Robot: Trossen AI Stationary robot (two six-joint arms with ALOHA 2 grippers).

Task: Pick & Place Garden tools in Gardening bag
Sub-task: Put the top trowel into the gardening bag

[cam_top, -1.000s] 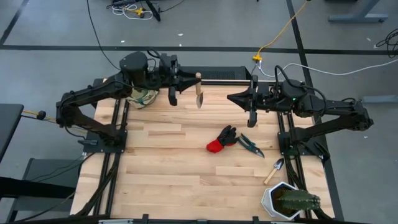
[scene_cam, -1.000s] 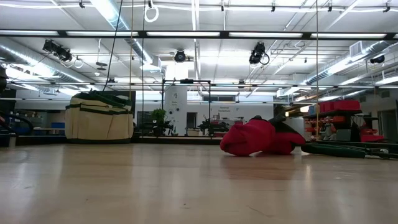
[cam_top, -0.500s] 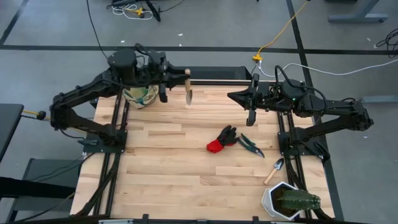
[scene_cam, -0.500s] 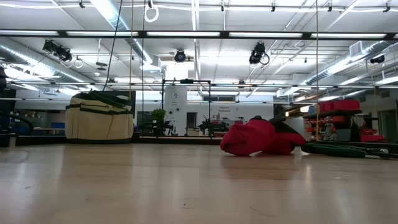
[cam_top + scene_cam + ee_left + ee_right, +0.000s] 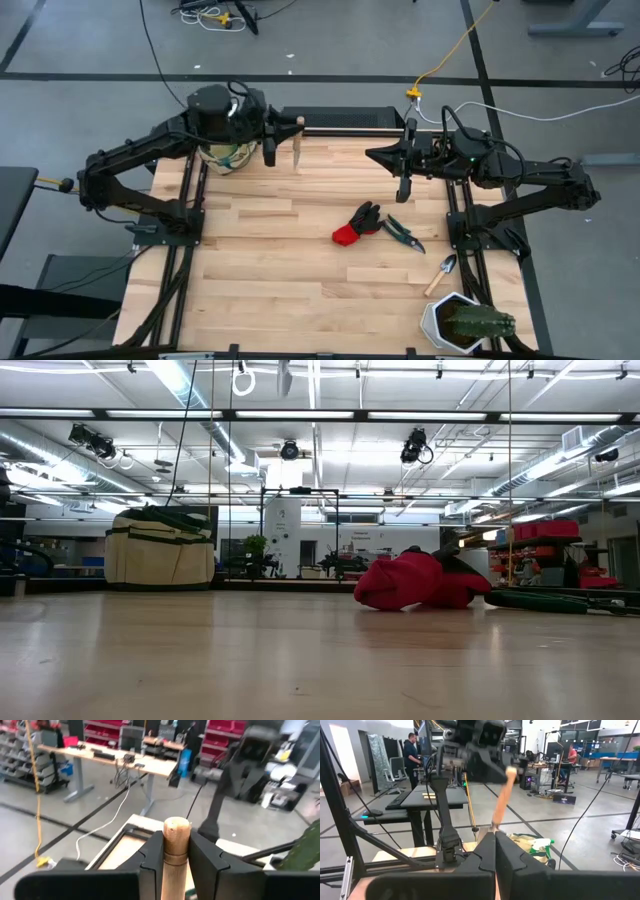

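The trowel (image 5: pixel 296 145) hangs above the far edge of the table, at about eleven o'clock from the table's middle, its wooden handle pinched between the fingers (image 5: pixel 152 857) of the left gripper (image 5: pixel 283 135) and its blade pointing down toward the boards. From the left wrist, the round butt of the handle stands up between the two dark fingers, which are closed tight against it. Just beside it, toward nine o'clock, sits the gardening bag (image 5: pixel 225 155) at the table's far left corner, partly under the left arm; something green and white shows inside it in the right wrist view, but I cannot tell what.

Near the middle of the table lies the red-and-black glove (image 5: pixel 356 224), with the pruning shears (image 5: pixel 403 233) just beside it at three o'clock. A second trowel (image 5: pixel 441 274) rests further toward five o'clock, near the right edge, and beyond it in the near right corner stands a white pot (image 5: pixel 440 322) holding a green cactus (image 5: pixel 482 323).

The right gripper (image 5: pixel 403 165) hovers over the far right part of the table, at one o'clock from the glove, fingers pressed together with nothing between them.

The table (image 5: pixel 270 270) is pale wooden butcher-block on a dark frame. Around it is a grey workshop floor with trailing cables, desks, shelving with red bins, and people (image 5: pixel 412 757) at workstations in the distance.
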